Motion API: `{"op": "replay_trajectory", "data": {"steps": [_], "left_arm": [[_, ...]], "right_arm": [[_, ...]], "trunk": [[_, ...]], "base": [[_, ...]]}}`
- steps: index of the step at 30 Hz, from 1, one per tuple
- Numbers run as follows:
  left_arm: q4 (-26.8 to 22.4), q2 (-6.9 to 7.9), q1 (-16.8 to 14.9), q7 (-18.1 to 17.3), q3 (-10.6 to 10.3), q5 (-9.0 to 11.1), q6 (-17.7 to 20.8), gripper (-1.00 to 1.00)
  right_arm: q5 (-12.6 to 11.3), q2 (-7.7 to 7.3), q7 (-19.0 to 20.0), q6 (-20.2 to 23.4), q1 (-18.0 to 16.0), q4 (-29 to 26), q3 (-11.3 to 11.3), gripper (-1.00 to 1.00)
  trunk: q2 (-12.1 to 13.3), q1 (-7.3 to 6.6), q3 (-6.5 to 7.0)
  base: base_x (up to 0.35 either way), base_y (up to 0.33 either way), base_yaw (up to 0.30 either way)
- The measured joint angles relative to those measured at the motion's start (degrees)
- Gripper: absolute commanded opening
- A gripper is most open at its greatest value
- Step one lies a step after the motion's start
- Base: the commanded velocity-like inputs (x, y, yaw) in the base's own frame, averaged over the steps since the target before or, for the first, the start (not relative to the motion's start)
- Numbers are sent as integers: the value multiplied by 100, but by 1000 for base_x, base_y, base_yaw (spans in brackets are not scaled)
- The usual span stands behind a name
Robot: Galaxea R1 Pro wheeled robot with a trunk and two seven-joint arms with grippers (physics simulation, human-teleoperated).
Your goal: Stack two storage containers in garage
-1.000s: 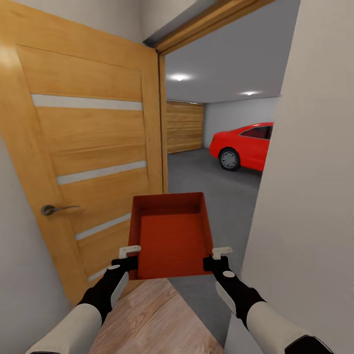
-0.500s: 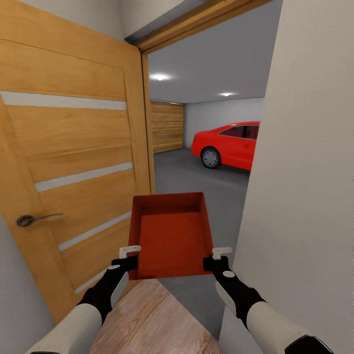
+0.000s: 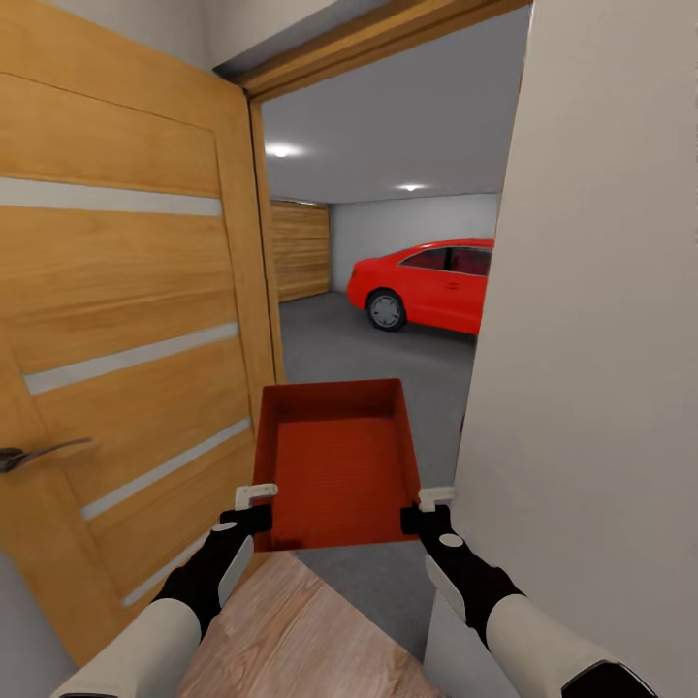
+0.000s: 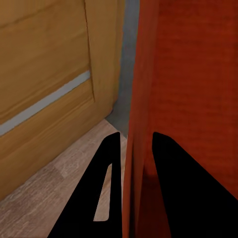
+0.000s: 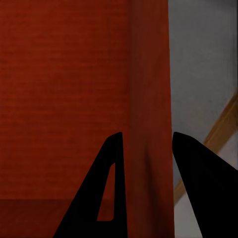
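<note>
An orange-red storage container hangs in front of me at chest height, open side up and empty. My left gripper is shut on its left wall near the closest corner, and in the left wrist view the two dark fingers straddle that wall. My right gripper is shut on the right wall, which runs between its fingers in the right wrist view, the container beside them. Through the doorway lies the garage with its dark grey floor.
An open wooden door with a lever handle stands close on my left. A white wall crowds my right arm. A red car is parked in the garage, with a wooden panel door behind. Wood-plank flooring lies underfoot.
The view has swung right and moved forward: door, handle and car all slid left in the picture, and the right wall looms closer. The container stays held the same way.
</note>
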Motion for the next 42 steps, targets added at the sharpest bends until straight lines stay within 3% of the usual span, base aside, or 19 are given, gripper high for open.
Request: {"op": "replay_trajectory", "data": {"steps": [17, 42], "left_arm": [[-2, 0, 0, 1, -4, -9, 0, -100], [0, 0, 0, 0, -3, -7, -1, -100]], "right_arm": [[-7, 5, 7, -36, 0, 29, -6, -100], [-5, 2, 3, -26, 3, 18, -5, -100]], "trunk": [[0, 0, 0], [0, 0, 0]], "base": [[105, 226, -54], [105, 215, -235]]}}
